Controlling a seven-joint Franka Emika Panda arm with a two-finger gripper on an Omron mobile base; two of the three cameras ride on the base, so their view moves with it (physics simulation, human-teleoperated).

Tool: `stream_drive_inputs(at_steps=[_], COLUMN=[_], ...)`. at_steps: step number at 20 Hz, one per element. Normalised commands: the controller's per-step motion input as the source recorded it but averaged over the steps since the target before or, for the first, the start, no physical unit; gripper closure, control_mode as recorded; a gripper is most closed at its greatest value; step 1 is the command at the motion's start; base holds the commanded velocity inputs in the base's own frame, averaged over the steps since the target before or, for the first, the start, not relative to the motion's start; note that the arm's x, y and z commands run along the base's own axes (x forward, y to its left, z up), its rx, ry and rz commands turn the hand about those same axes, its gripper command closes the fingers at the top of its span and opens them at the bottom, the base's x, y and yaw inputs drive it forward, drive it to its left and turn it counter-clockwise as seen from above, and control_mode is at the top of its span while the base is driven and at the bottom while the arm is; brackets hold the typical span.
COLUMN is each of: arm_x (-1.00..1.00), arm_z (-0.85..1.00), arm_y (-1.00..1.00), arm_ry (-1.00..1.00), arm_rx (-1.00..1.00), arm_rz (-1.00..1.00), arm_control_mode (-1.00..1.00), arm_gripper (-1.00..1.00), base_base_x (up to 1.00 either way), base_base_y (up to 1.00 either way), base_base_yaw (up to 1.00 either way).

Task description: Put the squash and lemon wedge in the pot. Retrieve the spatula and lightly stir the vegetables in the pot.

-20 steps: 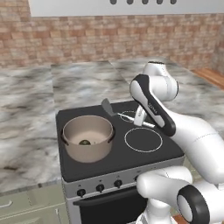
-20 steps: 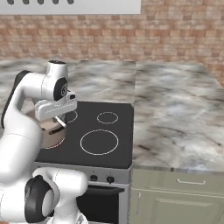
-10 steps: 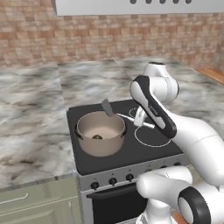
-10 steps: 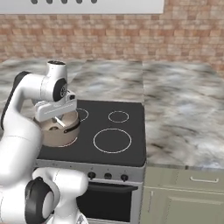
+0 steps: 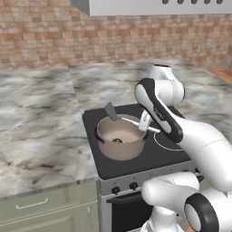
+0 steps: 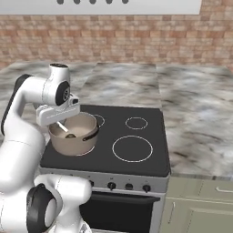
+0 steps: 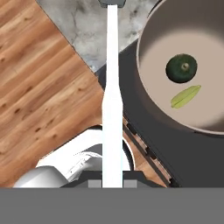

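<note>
My gripper (image 5: 144, 128) is shut on the thin pale handle of the spatula (image 5: 110, 111), whose grey head points to the back left, above the pot's far rim. The tan-brown pot (image 5: 122, 153) stands on the front left burner of the stove. In the hand view the spatula (image 7: 112, 87) runs straight up from the gripper (image 7: 113, 183), left of the pot (image 7: 157, 39). A dark green squash (image 7: 181, 68) and a pale green lemon wedge (image 7: 186, 96) lie on the pot's floor. In the right base view the gripper (image 6: 58, 122) hangs over the pot (image 6: 75, 144).
The black cooktop (image 6: 136, 157) has bare burners to the right of the pot. Marble counter (image 5: 41, 136) flanks the stove on both sides, with a brick wall behind and a range hood (image 5: 158, 7) overhead. Wooden floor (image 7: 39, 87) lies in front of the stove.
The whole picture has shifted, so the base has driven sideways along the counter. The arm keeps its pose with the spatula, which now stands closer over the pot.
</note>
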Motion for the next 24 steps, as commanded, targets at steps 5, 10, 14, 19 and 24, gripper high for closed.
stream_drive_inputs(at_steps=[5, 10, 14, 19, 24], arm_x=[0.00, 0.00, 0.00, 0.00, 0.00], arm_z=[0.00, 0.00, 0.00, 0.00, 0.00], arm_y=[0.00, 0.00, 0.00, 0.00, 0.00], arm_ry=[0.00, 0.00, 0.00, 0.00, 0.00], arm_rx=[0.00, 0.00, 0.00, 0.00, 0.00], arm_rz=[0.00, 0.00, 0.00, 0.00, 0.00], arm_control_mode=[1.00, 1.00, 1.00, 1.00, 1.00], arm_gripper=[1.00, 1.00, 1.00, 1.00, 1.00], base_base_x=[0.44, 0.76, 0.33, 0.01, 0.00], base_base_y=[0.21, 0.00, 0.00, 0.00, 0.00], base_base_yaw=[0.00, -0.01, -0.02, 0.00, 0.00])
